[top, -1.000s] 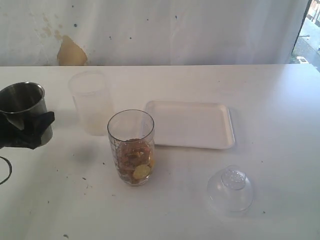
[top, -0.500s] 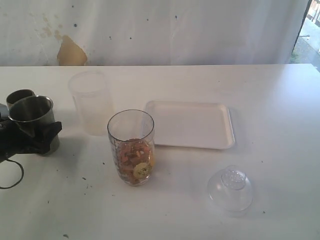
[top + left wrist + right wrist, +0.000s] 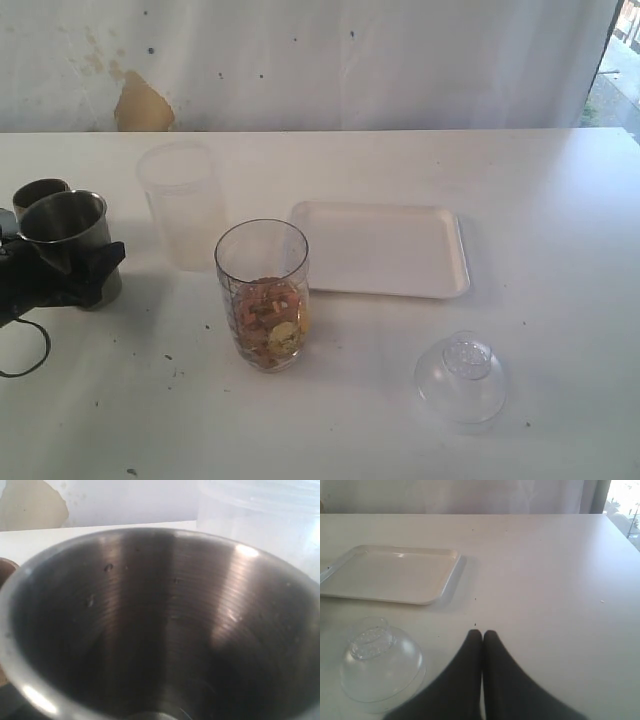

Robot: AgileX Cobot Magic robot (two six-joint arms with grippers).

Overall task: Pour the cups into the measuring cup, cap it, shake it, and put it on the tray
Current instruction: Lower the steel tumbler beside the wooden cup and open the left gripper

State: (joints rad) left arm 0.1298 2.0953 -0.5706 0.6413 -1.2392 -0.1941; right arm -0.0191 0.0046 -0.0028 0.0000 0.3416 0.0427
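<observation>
Two brushed-steel tapered tumblers far left: rear tumbler [image 3: 38, 192] free, front tumbler [image 3: 68, 235] clasped in the wide-set jaws of left gripper [image 3: 60, 270]. Right gripper [image 3: 482, 635] closed, empty. Clear graduated plastic measuring cup [image 3: 262, 295], part-filled, beside shallow white tray [image 3: 380, 250]. Suggest: open fully, withdraw straight, avoid nudging.

Left gripper [image 3: 58, 272] low at far left, jaws clasping steel cup [image 3: 62, 222]; right gripper [image 3: 482, 635] pinched closed, fingertips touching.

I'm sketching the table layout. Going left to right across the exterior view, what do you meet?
Front steel cup → frosted cup → measuring cup → tray → clear dome lid.
</observation>
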